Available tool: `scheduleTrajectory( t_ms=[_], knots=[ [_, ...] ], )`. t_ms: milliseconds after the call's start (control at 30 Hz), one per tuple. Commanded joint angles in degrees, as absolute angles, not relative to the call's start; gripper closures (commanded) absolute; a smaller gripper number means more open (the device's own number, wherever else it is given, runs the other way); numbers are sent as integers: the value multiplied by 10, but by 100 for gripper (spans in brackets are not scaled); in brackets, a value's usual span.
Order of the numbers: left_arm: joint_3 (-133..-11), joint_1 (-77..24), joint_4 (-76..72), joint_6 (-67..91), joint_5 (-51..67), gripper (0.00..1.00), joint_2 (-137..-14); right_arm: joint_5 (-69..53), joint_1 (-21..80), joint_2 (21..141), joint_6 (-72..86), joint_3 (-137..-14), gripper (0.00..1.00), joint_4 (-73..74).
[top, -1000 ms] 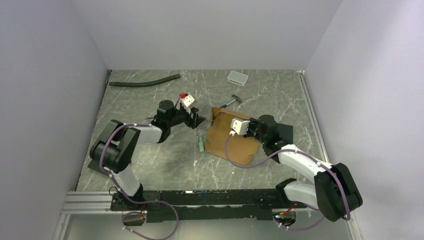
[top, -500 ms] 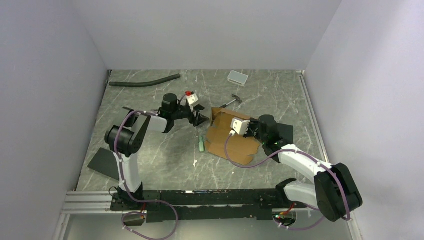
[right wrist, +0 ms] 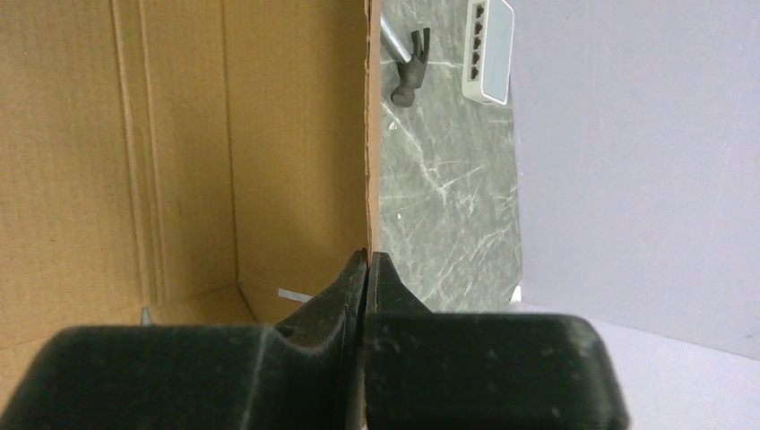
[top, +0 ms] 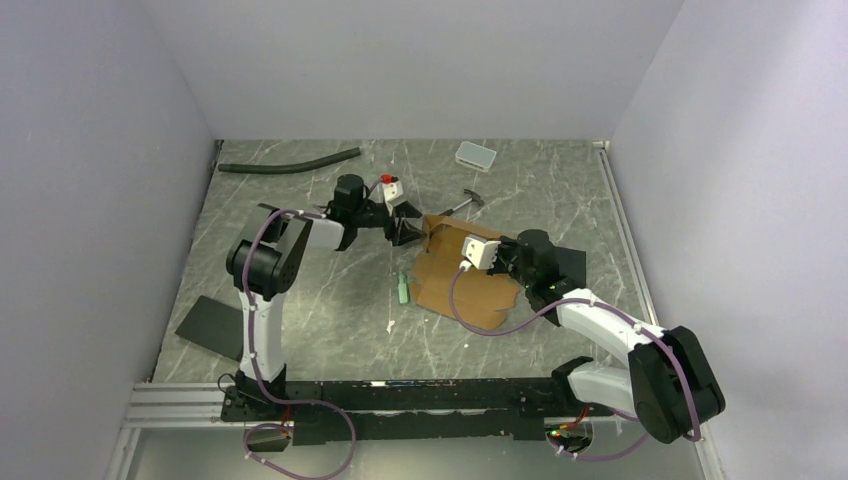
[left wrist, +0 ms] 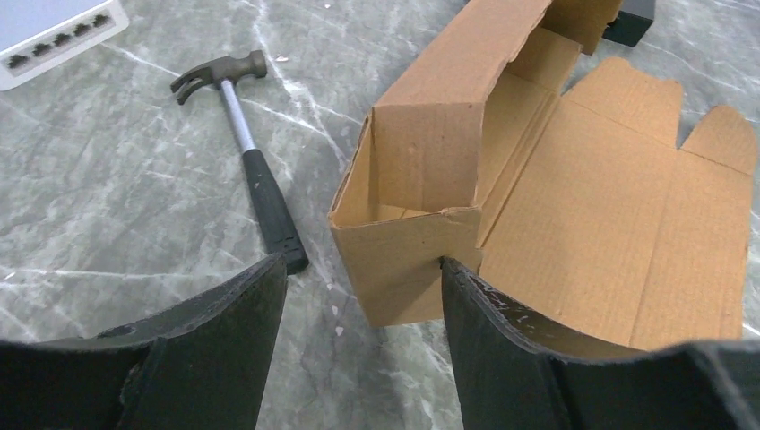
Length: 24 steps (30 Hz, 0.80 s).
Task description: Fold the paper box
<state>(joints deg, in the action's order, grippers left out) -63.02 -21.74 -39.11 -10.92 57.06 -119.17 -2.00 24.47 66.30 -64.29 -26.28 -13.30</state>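
The paper box (top: 465, 275) is brown cardboard, partly folded, with raised walls at the far side and a flat lid panel toward me. In the left wrist view its near corner (left wrist: 408, 260) stands just ahead of my open left gripper (left wrist: 363, 296), which holds nothing. In the top view the left gripper (top: 408, 232) sits at the box's far-left corner. My right gripper (right wrist: 367, 269) is shut on the thin edge of a box wall (right wrist: 296, 134); in the top view it (top: 500, 255) is at the box's right side.
A hammer (top: 463, 204) lies just behind the box, also in the left wrist view (left wrist: 251, 161). A white-grey network switch (top: 475, 154) sits at the back. A black hose (top: 290, 163) lies far left. A flat black slab (top: 208, 322) is near left. A small green item (top: 401, 289) lies left of the box.
My left arm has swung right and away from me, bringing its open gripper up to the box's far-left corner. The right gripper and the box have stayed put.
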Motion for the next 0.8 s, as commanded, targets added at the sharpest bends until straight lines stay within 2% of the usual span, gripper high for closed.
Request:
scheduleTrajectory(
  t_ms=[0, 500, 767],
  knots=[
    [-667, -216, -355, -138, 635, 32, -1203, -34, 247, 659, -633, -276, 100, -131],
    [-625, -218, -448, -61, 674, 37, -1205, -31, 247, 663, -648, -271, 100, -133],
    [-627, -225, -422, -77, 669, 39, -1205, -33, 247, 664, -650, -274, 100, -128]
  ],
)
